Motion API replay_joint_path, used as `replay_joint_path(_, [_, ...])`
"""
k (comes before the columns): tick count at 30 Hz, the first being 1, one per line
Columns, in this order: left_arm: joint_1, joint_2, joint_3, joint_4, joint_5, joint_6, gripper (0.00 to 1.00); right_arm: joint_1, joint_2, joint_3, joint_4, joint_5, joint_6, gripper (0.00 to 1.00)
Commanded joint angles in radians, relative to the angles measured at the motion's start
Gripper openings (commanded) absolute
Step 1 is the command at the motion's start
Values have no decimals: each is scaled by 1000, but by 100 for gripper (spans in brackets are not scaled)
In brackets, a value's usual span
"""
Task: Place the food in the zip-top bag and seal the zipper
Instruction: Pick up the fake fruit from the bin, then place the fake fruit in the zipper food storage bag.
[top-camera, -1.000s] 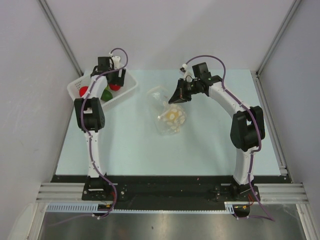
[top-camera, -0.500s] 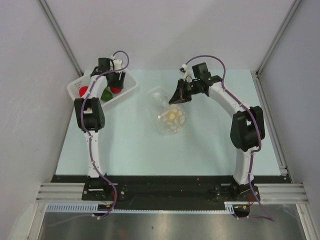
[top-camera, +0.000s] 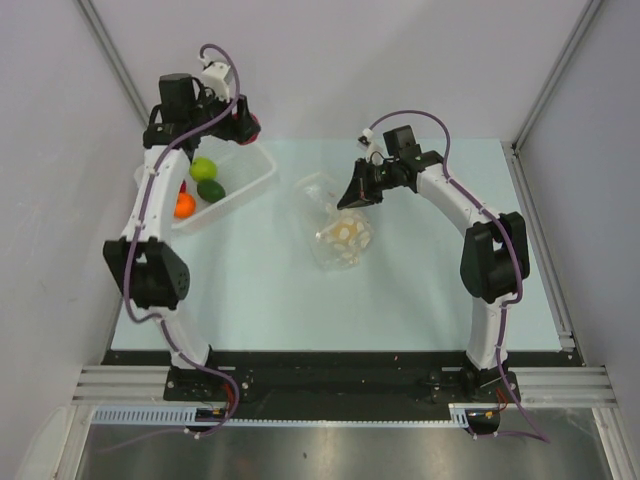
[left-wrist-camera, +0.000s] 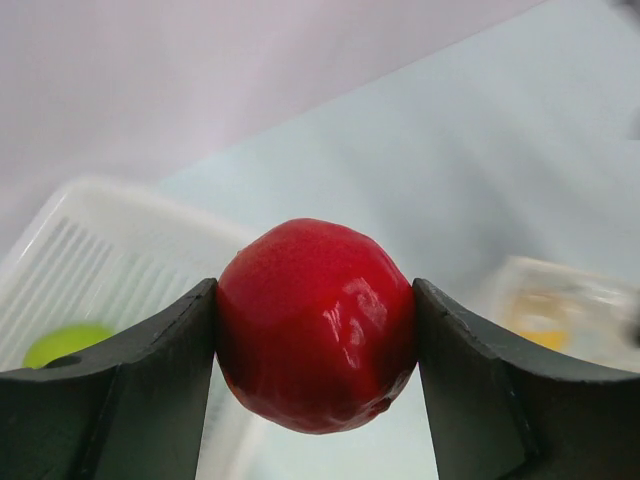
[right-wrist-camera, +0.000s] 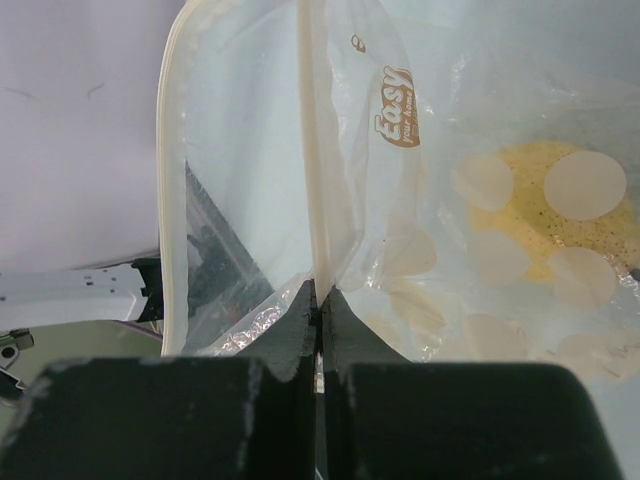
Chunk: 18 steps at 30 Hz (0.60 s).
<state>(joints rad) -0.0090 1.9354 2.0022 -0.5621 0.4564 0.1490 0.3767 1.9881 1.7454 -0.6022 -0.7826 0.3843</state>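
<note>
Left gripper (left-wrist-camera: 315, 372) rose from white basket (top-camera: 247, 189) clamping red toy fruit (left-wrist-camera: 315, 325); right gripper (right-wrist-camera: 318, 298) pinches zip-top bag (right-wrist-camera: 430, 110) rim, mouth open for drop-in.

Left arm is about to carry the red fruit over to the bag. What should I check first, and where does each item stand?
1. Red fruit clamped in the left gripper: ok.
2. Right gripper shut on the zipper strip: ok.
3. Zip-top bag mouth open, its two strips apart: ok.
4. Mouth wide enough for the fruit: cannot tell.
5. Yellow food inside the bag: ok.
6. Basket emptied: not ok; a light green piece, a dark green piece and an orange piece lie in it.
</note>
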Motion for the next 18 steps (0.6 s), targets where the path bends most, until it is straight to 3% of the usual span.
replay_joint_path(1, [-144,-190,-120,10,238,-92,42,7,-37,58,15,-18,-18,0])
replay_joint_path(6, [-265,-276,-307,48,261,-123,45,17,-40,68,27,-32,-12,0])
replay_joint_path(14, [-378,-256,-402,19,208,-141,51,30,-67,55,41,-72,-19,0])
replay_joint_path(16, [-382,-240,-385,-22,203,-118,55,27,-72,49,47,-76,-18,0])
replay_joint_path(18, [-382,-230,-353,-85,229,-95,70,25,-86,34,87,-81,1,0])
